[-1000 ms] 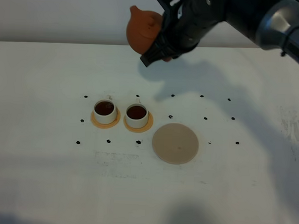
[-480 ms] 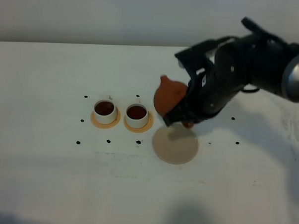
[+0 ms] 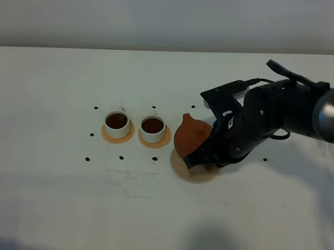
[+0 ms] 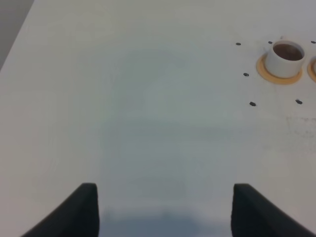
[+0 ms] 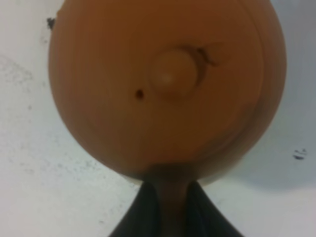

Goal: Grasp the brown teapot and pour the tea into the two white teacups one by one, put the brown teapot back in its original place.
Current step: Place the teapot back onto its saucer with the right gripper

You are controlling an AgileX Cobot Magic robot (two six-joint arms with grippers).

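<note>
Two white teacups point(image 3: 135, 126) sit filled with dark tea on their small orange coasters point(image 3: 154, 140), so the pouring looks done and everything now hinges on one relation: the brown teapot point(image 3: 191, 135) against the beige disc point(image 3: 183, 168) beneath it. From the high view the pot hangs right over the disc's far-left part, tilted, spout towards the back of the bench, and whether its base is touching I cannot tell, since the arm hides the contact. The right gripper's fingers point(image 5: 169, 207) are clamped on the teapot's handle, which runs straight back from the body into the grip, lid knob facing the wrist camera. That arm is the near one by a distance; the left fingers point(image 4: 163, 210) stand spread apart and hold nothing, well away over bare bench point(image 4: 123, 98), with only one whole cup and the edge of the second in their sight.

Against a second ago, small change: the pot was already over the disc, only a little higher, and has come down slightly. My read is that levelling and centring it comes next
</note>
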